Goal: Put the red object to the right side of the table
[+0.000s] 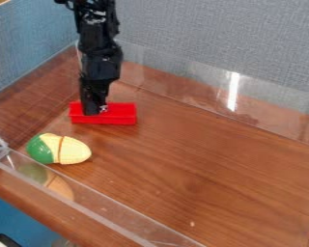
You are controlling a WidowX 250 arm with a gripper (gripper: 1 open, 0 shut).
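Note:
The red object, a small bright red block, lies flat on the table at the left rear. My black gripper comes straight down onto the block's left part. Its fingers are together and their tips touch the block's top edge. The tips hide a little of the block behind them. Whether they pinch any part of it does not show.
A green-and-yellow egg-shaped toy lies near the front left corner. Low clear acrylic walls edge the tabletop, and a grey backdrop stands behind. Bare wood stretches to the right of the block.

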